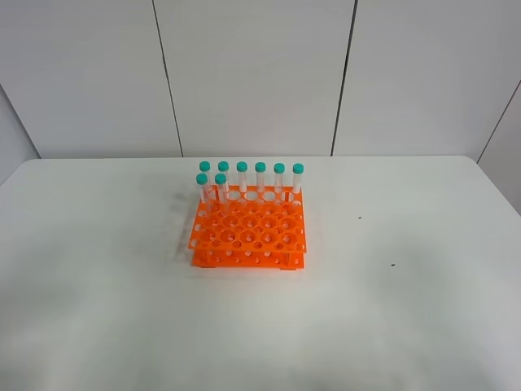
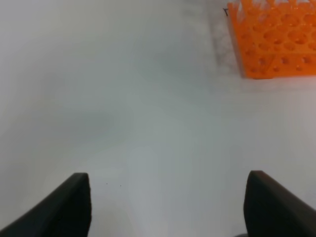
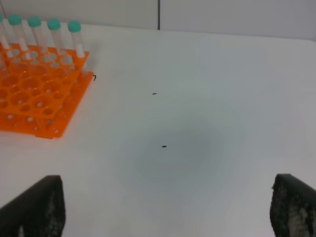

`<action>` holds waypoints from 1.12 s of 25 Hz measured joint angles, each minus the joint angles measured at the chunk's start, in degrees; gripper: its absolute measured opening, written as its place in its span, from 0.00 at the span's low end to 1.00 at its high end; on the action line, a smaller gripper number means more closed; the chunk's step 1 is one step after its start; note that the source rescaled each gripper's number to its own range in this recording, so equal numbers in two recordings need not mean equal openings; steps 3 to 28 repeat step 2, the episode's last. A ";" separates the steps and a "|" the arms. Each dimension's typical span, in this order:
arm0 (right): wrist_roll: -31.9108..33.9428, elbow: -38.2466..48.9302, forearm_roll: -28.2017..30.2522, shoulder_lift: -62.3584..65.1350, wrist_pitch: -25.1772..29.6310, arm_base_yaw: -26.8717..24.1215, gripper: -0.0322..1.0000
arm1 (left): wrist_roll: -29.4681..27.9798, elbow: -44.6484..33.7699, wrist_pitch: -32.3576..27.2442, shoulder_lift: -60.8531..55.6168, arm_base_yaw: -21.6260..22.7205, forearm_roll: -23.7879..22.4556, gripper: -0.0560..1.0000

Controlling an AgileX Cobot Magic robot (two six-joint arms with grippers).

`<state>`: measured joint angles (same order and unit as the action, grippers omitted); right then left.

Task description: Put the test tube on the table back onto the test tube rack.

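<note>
The orange test tube rack [image 1: 248, 236] stands in the middle of the white table [image 1: 407, 309]. Several teal-capped tubes [image 1: 242, 175] stand upright in its back row, and two more [image 1: 221, 186] stand in the row in front at the left. No test tube lies on the table in any view. Neither arm shows in the high view. My left gripper [image 2: 168, 212] is open over bare table, with the rack [image 2: 276, 39] some way off. My right gripper [image 3: 165, 210] is open too, nothing between its fingers, with the rack [image 3: 34, 98] and tubes [image 3: 54, 34] off to one side.
Two small dark specks [image 1: 359, 217] [image 1: 392, 263] mark the table right of the rack; the right wrist view shows them too [image 3: 164, 146]. A grey panelled wall [image 1: 252, 73] rises behind the table's far edge.
</note>
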<state>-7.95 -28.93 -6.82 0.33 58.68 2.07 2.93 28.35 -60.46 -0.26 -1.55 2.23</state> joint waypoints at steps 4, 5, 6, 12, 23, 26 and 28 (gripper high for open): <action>0.00 0.00 0.00 0.00 0.00 0.00 0.91 | 0.00 0.00 0.00 0.00 0.00 0.00 0.89; 0.00 0.00 0.00 0.00 0.00 0.00 0.91 | 0.00 0.00 0.00 0.00 0.00 0.00 0.89; 0.00 0.00 0.00 0.00 0.00 0.00 0.91 | 0.00 0.00 0.00 0.00 0.00 0.00 0.89; 0.00 0.00 0.00 0.00 0.00 0.00 0.91 | 0.00 0.00 0.00 0.00 0.00 0.00 0.89; 0.00 0.00 0.00 0.00 0.00 0.00 0.91 | 0.00 0.00 0.00 0.00 0.00 0.00 0.89; 0.00 0.00 0.00 0.00 0.00 0.00 0.91 | 0.00 0.00 0.00 0.00 0.00 0.00 0.89; 0.00 0.00 0.00 0.00 0.00 0.00 0.91 | 0.00 0.00 0.00 0.00 0.00 0.00 0.89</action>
